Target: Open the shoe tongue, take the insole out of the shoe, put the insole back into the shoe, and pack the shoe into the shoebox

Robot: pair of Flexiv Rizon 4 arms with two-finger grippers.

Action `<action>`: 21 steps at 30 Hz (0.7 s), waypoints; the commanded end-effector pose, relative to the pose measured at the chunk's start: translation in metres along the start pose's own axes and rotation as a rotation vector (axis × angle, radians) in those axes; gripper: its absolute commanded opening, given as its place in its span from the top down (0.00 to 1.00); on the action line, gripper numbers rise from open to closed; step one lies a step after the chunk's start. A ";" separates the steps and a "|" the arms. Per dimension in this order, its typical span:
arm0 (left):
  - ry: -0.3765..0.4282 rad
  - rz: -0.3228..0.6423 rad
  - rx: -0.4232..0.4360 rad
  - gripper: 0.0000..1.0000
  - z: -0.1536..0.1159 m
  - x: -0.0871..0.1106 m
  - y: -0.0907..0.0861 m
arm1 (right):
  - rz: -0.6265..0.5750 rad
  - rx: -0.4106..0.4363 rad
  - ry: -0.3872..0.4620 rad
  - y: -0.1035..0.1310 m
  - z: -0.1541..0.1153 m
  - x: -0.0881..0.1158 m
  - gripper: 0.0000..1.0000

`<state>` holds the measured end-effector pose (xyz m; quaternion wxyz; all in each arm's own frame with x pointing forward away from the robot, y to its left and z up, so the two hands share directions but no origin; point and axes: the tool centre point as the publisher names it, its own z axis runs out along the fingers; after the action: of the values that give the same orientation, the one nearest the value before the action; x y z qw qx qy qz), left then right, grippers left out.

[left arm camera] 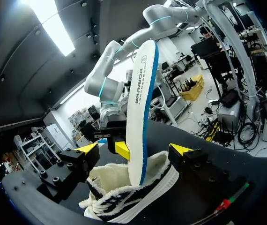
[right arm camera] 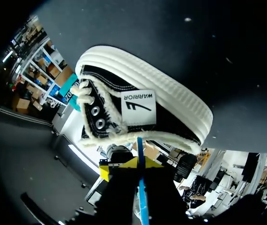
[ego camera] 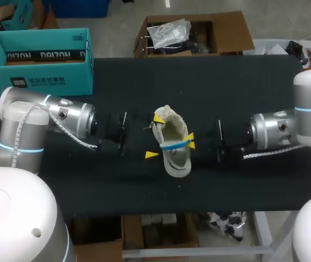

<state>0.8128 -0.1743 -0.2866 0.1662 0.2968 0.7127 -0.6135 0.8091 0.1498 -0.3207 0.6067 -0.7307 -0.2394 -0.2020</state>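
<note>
Shoebox (ego camera: 41, 63): teal, open on top, standing at the far left corner of the table, well apart from everything else. My left arm comes in from the left. My left gripper (ego camera: 155, 136) is at the shoe's left side with its fingers released and spread wide, and in the left wrist view the two yellow tips flank the shoe's collar. From overhead the farther tip is against the shoe and the nearer tip stands clear of it, so there is no grip. Shoe (ego camera: 173, 131): at the middle of the table between my two grippers, resting on its sole with the opening facing up. It has a black upper, a white ribbed rubber sole, a cream fleecy lining, pale laces through metal eyelets and a white patch on its side. Insole (left arm camera: 140, 108): white with a blue edge. It stands nearly upright with its lower end inside the shoe's opening and the rest rising well above the collar. My right gripper (ego camera: 191, 140) is at the shoe's right side, clenched on the insole. In the right wrist view the blue edge runs straight between the two yellow tips. Table (ego camera: 90, 180): covered in a flat black cloth.
</note>
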 end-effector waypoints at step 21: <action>0.051 -0.022 0.004 1.00 0.024 0.008 0.033 | -0.050 -0.053 0.113 0.011 0.003 -0.003 1.00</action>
<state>0.8202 -0.1890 -0.3143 0.1431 0.3040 0.7231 -0.6035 0.8144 0.1508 -0.3310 0.5930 -0.7293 -0.2187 -0.2620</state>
